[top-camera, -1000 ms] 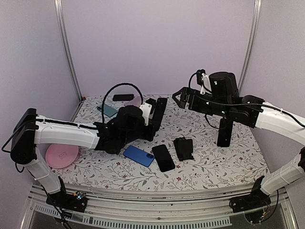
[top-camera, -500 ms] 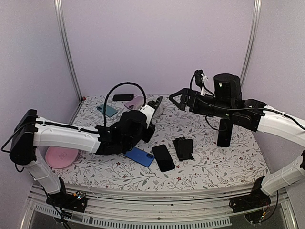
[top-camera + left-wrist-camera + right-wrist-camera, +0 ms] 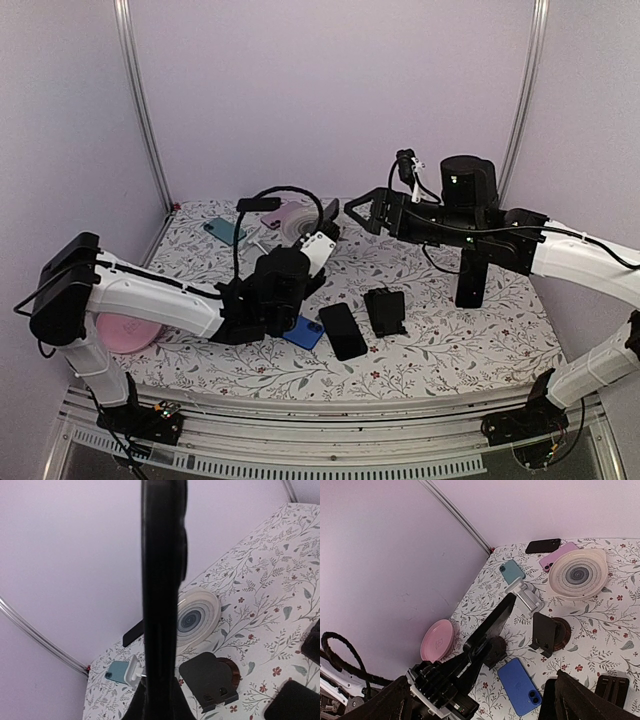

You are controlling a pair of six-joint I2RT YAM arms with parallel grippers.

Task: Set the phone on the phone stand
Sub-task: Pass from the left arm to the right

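Note:
My left gripper (image 3: 306, 258) is shut on a black phone (image 3: 326, 222), held edge-on and tilted up above the table. In the left wrist view the phone (image 3: 160, 580) fills the centre as a dark vertical bar. The black phone stand (image 3: 212, 677) on a brown round base stands on the table just right of it. The right wrist view shows the stand (image 3: 545, 632) to the right of the held phone (image 3: 495, 620), apart from it. My right gripper (image 3: 365, 212) is open and empty, hovering above the middle back of the table.
A blue phone (image 3: 305, 330), another black phone (image 3: 342, 330) and a flat black stand (image 3: 385, 310) lie near the front. A ringed plate (image 3: 577, 573), white stand (image 3: 525, 595), teal phone (image 3: 512, 571) and pink phone (image 3: 560, 555) sit at the back. A pink plate (image 3: 125, 335) is at left.
My left gripper has moved up a little with the black phone, which now tilts more steeply. My right gripper has shifted a little to the left.

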